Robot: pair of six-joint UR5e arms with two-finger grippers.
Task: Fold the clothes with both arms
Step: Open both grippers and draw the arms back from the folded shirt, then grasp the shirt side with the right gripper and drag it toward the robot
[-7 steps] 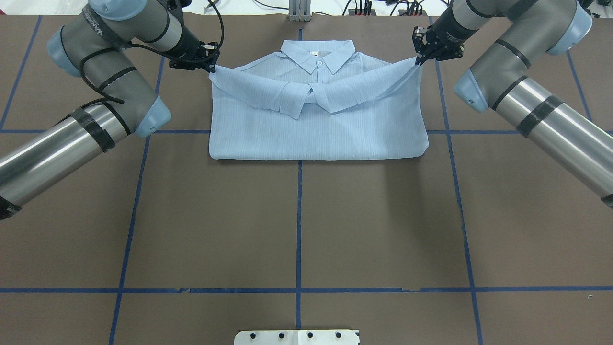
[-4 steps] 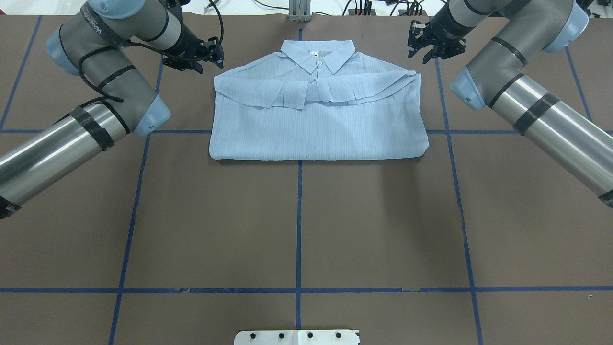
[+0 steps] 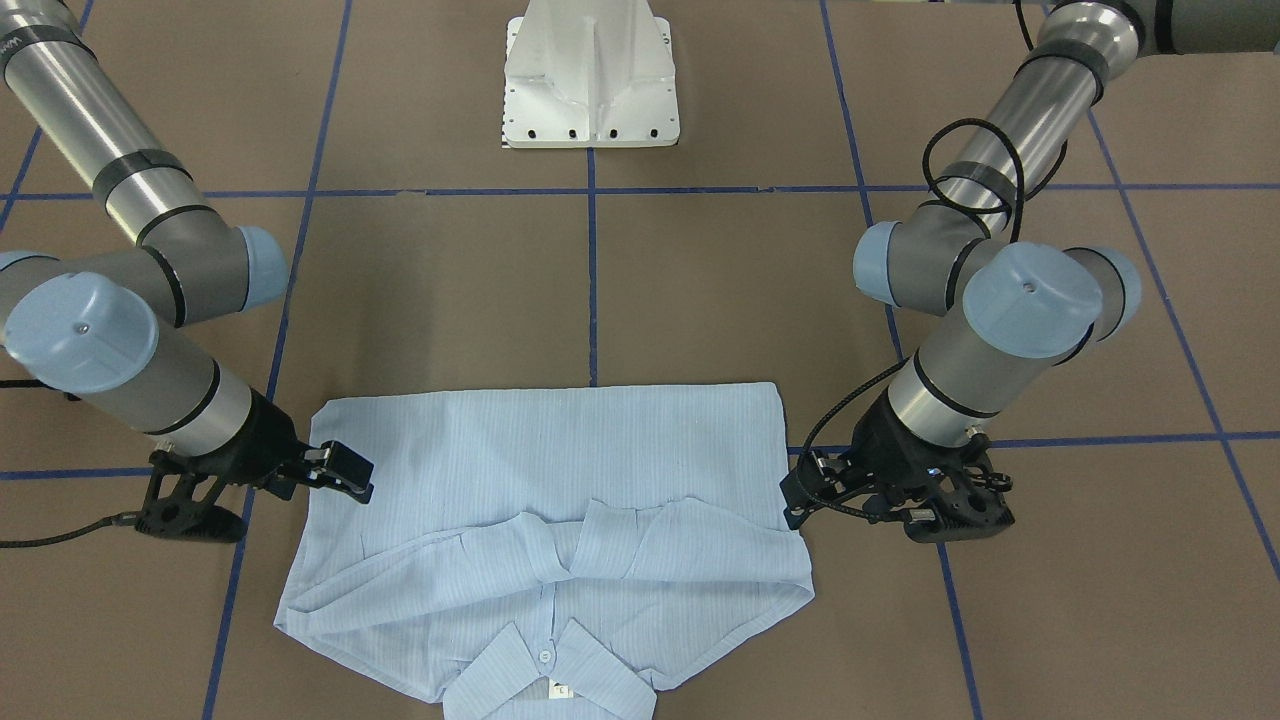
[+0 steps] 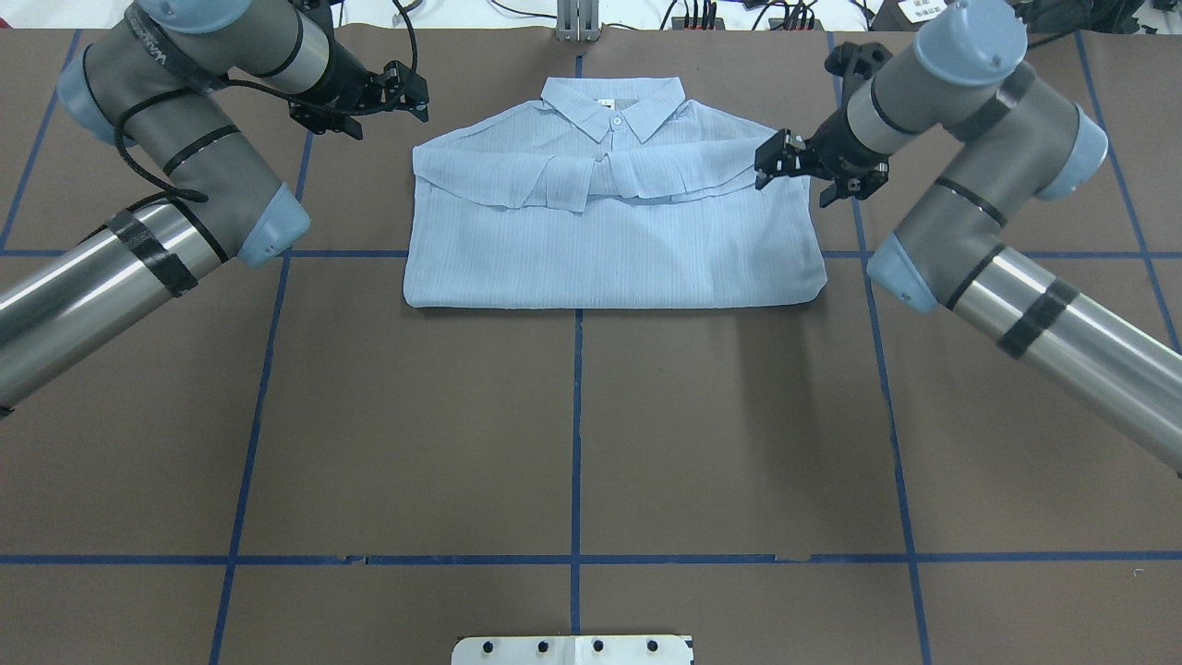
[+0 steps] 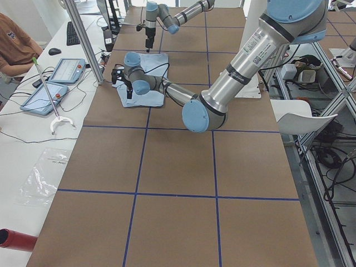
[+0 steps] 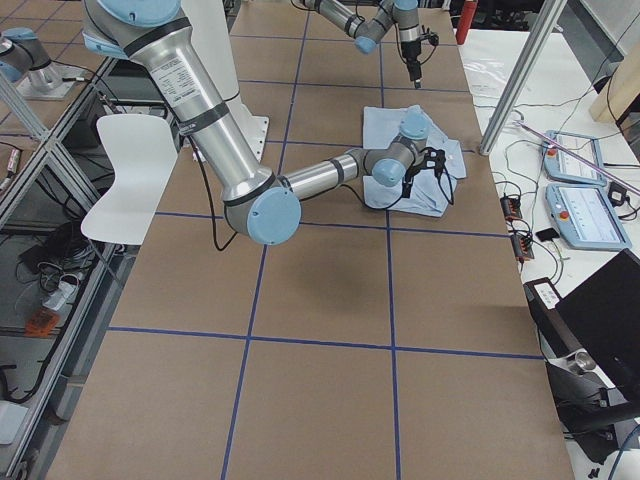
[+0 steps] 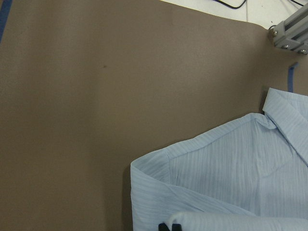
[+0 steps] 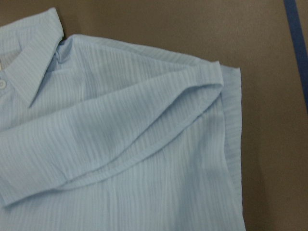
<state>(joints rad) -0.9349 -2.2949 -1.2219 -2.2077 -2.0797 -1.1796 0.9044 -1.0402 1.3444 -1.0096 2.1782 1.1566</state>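
Observation:
The pale blue shirt (image 4: 609, 240) lies folded on the brown table, collar (image 4: 614, 106) at the far side and both sleeves crossed over the chest. It also shows in the front view (image 3: 550, 450). My left gripper (image 4: 420, 97) is open and empty, just left of the shirt's far left shoulder and apart from it; it also shows in the front view (image 3: 795, 495). My right gripper (image 4: 765, 168) is open and empty, hovering over the right shoulder edge, and shows in the front view (image 3: 350, 470). The right wrist view shows that shoulder fold (image 8: 192, 101) from close above.
The white pedestal base (image 3: 590, 90) stands at the near edge. Blue tape lines (image 4: 577, 416) cross the brown table. An aluminium post (image 4: 577, 23) and cables sit at the far edge. A desk with tablets (image 5: 55, 83) and a person (image 5: 14, 44) lie beyond it.
Both grippers let go of the shirt's shoulder corners and opened; the sleeve fold dropped flat. The right gripper moved nearer and inward over the right shoulder. The left drew slightly away.

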